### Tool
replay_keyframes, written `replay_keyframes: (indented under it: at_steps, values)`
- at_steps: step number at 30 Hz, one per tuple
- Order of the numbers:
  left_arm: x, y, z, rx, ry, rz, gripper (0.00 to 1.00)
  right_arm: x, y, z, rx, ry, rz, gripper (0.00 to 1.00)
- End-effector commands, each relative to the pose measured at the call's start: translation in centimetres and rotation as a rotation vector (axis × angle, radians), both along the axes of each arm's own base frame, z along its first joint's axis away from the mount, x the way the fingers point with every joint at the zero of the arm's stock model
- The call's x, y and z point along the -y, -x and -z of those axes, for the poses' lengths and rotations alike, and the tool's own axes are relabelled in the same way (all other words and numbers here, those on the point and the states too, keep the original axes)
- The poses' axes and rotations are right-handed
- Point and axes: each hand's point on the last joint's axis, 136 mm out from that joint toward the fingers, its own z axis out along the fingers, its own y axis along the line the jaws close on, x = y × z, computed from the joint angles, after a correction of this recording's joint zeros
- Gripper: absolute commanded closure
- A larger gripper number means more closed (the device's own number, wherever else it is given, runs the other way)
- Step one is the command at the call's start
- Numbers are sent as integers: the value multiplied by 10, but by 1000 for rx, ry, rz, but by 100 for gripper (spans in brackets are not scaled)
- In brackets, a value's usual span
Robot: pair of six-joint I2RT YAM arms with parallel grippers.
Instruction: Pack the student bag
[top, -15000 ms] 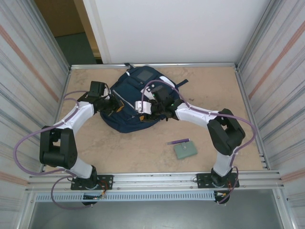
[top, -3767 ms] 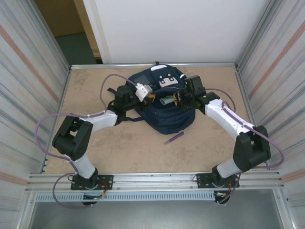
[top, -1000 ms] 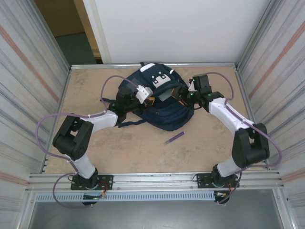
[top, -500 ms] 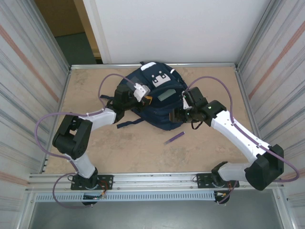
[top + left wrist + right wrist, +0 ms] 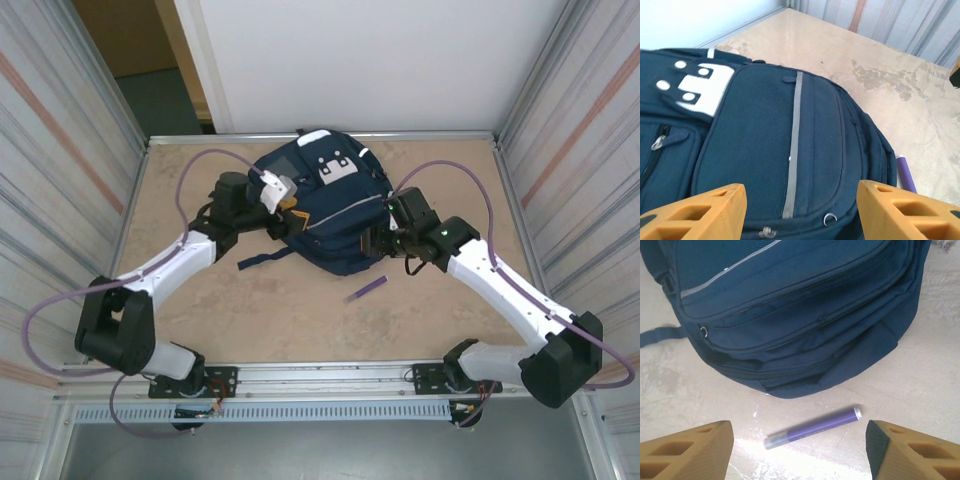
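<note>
Student bag (image 5: 335, 215): one, lying far-centre on the surface (image 5: 250, 320), with one purple pen (image 5: 366, 289) just beside it. Left end effector (image 5: 800, 210) and right end effector (image 5: 800, 450) both have fingers apart, holding nothing.

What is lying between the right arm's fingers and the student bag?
A purple pen on the bare table, apart from the student bag, in the right wrist view.

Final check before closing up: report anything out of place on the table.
One purple pen lies loose on the table, just on the near side of the navy backpack rather than inside it. A strap also trails flat beside it.
</note>
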Motion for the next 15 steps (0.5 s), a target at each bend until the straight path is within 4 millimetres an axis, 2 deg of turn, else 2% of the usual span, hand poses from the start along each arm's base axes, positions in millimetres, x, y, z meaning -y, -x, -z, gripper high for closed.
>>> replay_keyframes:
  at_steps: [1,3,4,7,11,15]
  values:
    - [-33,-9,15,-291,57,-187,40,-2,-9,-7,24,-4,8,30]
    - [-48,-29,19,-485,160,-310,47,-6,-13,-5,17,-9,0,29]
    - [-57,-39,31,-624,191,-394,50,-9,-14,-4,10,-14,1,29]
    - [-58,-55,55,-857,198,-443,53,-16,-19,3,-17,-40,18,29]
    - [-38,-72,60,-897,217,-432,52,-17,-29,22,-85,-82,103,29]
    - [-20,-77,65,-891,180,-412,53,-18,-40,40,-180,-174,179,29]
